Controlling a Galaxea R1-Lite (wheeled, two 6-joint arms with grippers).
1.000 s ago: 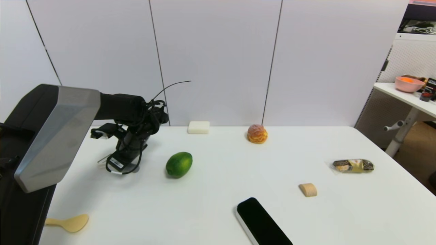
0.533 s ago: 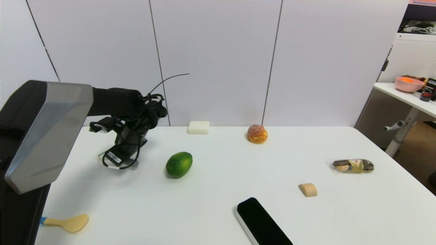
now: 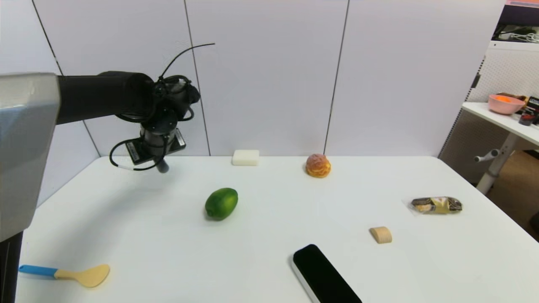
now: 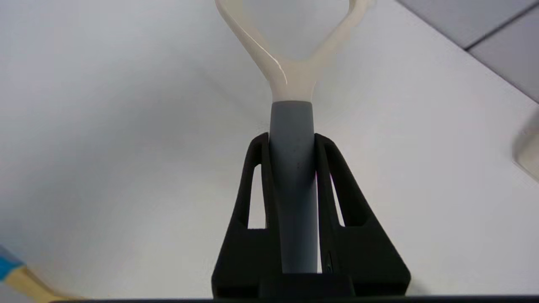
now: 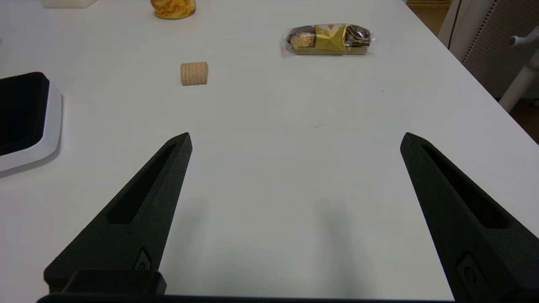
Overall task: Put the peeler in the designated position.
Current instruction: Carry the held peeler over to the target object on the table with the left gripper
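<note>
With the peeler [image 4: 291, 168] clamped by its grey handle in the left gripper [image 4: 291, 143], high over the table's [image 3: 269, 269] far left, pickup looked done and only placing remained. One lime [image 3: 221, 203], one spatula [image 3: 71, 274] and one black tray [image 3: 324, 275] lay below. The right gripper [image 5: 294, 141] waited near the right side, jaws wide apart.

The lime [image 3: 221, 203] lies mid-table, the spatula [image 3: 80, 275] front-left, what looks like a soap bar [image 3: 245, 157] behind.

Head camera looks down across the white table [image 3: 269, 261]; both wrist cameras sit close above it.
</note>
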